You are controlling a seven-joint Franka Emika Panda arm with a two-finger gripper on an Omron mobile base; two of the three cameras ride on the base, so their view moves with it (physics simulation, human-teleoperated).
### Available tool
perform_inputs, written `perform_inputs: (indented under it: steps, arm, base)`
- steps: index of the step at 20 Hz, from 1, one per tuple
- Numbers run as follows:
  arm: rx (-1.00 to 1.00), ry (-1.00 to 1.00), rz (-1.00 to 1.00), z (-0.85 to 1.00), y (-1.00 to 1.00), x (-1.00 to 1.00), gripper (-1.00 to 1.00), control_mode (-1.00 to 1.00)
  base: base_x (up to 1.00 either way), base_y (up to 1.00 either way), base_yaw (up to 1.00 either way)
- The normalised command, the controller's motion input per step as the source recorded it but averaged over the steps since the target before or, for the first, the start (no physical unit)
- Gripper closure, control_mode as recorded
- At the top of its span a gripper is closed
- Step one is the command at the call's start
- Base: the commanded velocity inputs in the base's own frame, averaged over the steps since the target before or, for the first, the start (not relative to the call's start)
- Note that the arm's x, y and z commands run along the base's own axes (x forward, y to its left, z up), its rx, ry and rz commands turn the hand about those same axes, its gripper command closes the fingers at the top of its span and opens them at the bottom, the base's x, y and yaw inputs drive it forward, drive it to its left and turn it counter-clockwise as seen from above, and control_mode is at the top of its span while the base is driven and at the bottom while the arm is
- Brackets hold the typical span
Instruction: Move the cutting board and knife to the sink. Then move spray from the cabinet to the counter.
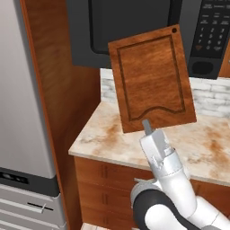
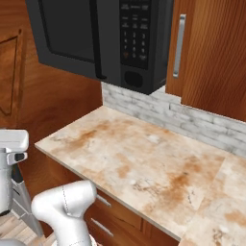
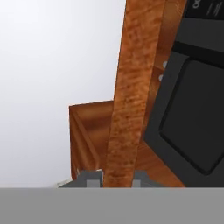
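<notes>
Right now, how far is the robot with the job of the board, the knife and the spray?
Nothing looks finished. In hand: the gripper is shut on the lower edge of the cutting board, held upright above the counter before the microwave. Left: carrying the board to the sink, then the knife, then the spray from the cabinet.

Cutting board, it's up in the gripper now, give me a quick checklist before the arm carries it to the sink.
1. Gripper shut on the cutting board: ok, clamped at its lower edge.
2. Board lifted off the counter: ok, held upright, slightly tilted.
3. Clearance from the microwave: cannot tell; the board overlaps it in the left base view.
4. Grip centred on the edge: no, left of the middle; the hand view shows the board's edge between the fingers.
5. Sink location: cannot tell.
6. Knife location: cannot tell.
</notes>
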Motion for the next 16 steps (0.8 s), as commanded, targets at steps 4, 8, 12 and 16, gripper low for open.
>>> perform_inputs:
  steps: [4,8,12,16]
  arm:
    - [0.00,0.00,0.00,0.00,0.00,0.00,1.00,1.00]
    - [0.00,0.00,0.00,0.00,0.00,0.00,1.00,1.00]
    - [0.00,0.00,0.00,0.00,0.00,0.00,1.00,1.00]
    - [0.00,0.00,0.00,0.00,0.00,0.00,1.00,1.00]
  base:
    - [-0.42,0.22,-0.01]
    - [-0.86,0.37,0.00]
    - [0.01,0.85,-0.01]
    - [1.00,1.00,-0.09]
